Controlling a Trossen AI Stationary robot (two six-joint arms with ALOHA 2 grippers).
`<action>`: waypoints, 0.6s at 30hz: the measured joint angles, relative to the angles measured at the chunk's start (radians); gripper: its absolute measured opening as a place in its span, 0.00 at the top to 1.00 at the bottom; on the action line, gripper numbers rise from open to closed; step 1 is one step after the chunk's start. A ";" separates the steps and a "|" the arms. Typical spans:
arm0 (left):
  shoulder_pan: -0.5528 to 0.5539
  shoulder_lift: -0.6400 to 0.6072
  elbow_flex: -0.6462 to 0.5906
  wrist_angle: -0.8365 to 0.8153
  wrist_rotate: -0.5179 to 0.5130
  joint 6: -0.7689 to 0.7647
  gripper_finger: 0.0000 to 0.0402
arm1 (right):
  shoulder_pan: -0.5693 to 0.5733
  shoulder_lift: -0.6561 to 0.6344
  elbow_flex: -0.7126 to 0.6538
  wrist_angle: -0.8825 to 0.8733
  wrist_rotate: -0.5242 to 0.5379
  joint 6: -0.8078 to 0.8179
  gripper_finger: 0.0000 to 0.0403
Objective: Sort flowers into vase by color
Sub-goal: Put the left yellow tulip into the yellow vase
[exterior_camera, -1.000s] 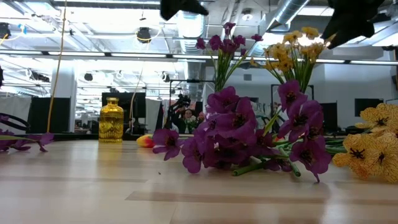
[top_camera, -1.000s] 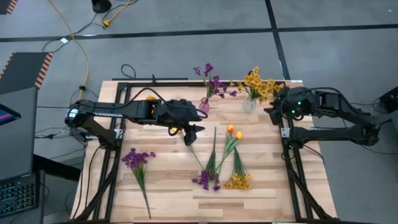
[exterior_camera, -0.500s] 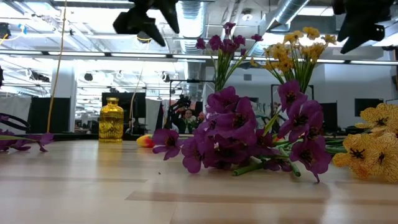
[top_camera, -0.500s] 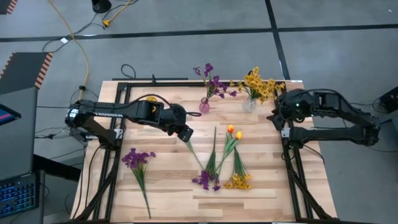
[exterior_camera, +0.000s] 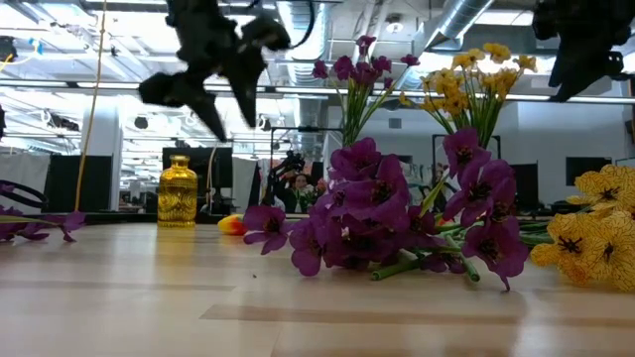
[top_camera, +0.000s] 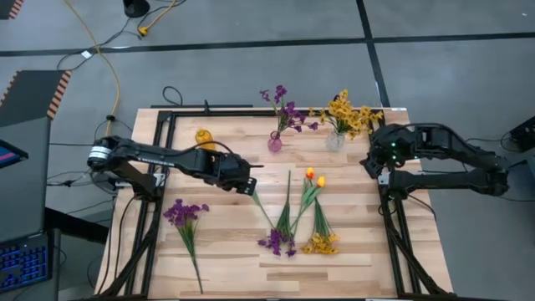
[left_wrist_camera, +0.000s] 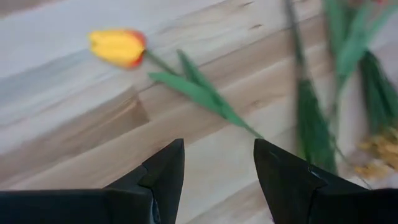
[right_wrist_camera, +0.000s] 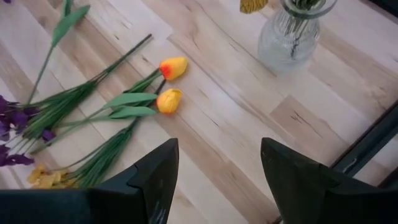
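Hovering w/ jaws apart and empty: left gripper [top_camera: 247, 186] above the desk [top_camera: 351, 267], just beside the green stems, tulip bud [left_wrist_camera: 117, 47] ahead in wrist view. Best approach, prob.: drop straight onto one tulip stem [top_camera: 303, 201], clear of the leaf, pinch mid-stem. Tangled alongside: purple sprig [top_camera: 276, 242], yellow sprig [top_camera: 320, 244], stems crossing, so risk of dragging neighbours. Waiting at desk's right edge, jaws also apart: right gripper [top_camera: 369, 160]. Beyond: purple vase [top_camera: 274, 142], clear vase [top_camera: 335, 140], gold vase [top_camera: 204, 138] still w/o flowers; lone purple bunch [top_camera: 184, 213] near left.
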 joint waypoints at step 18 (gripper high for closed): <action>-0.001 0.001 -0.294 0.484 -0.001 -0.236 0.57 | 0.000 0.000 0.000 0.008 0.006 -0.011 0.37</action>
